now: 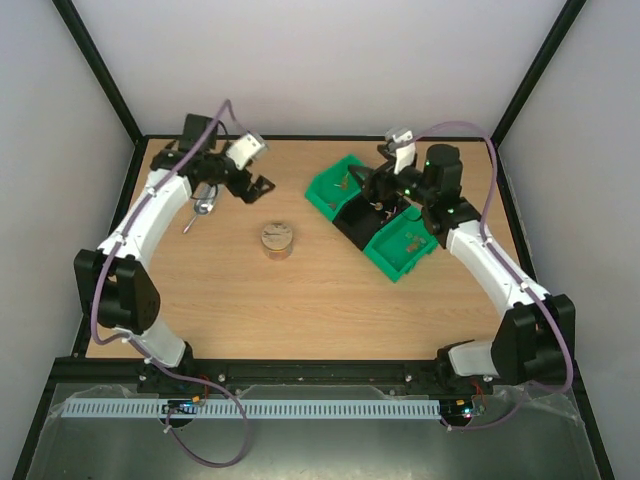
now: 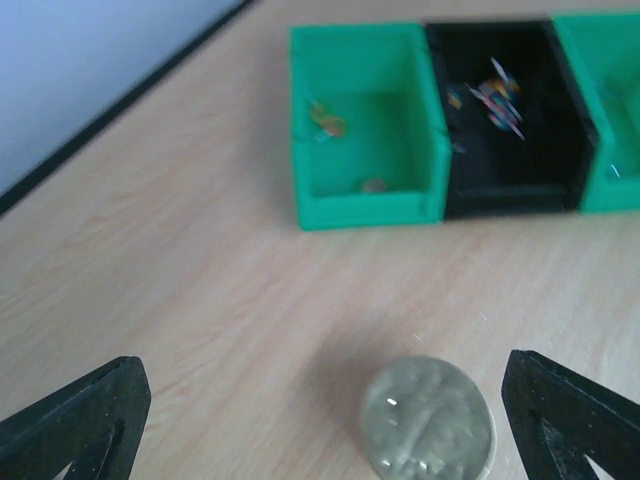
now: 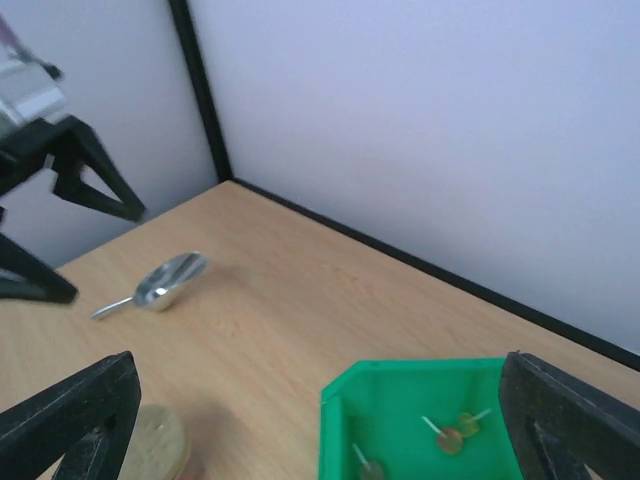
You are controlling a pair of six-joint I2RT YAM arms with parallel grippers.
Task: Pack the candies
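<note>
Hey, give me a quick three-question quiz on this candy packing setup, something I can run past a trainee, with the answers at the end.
1. True or false: the left gripper is holding the metal scoop.
2. What colour is the middle bin, the one with a cluster of candies in it? A green, B black, C white.
3. Fill in: the right gripper has its jaws ___.
Key: 1 false, the metal scoop lies on the table; 2 B; 3 open.
</note>
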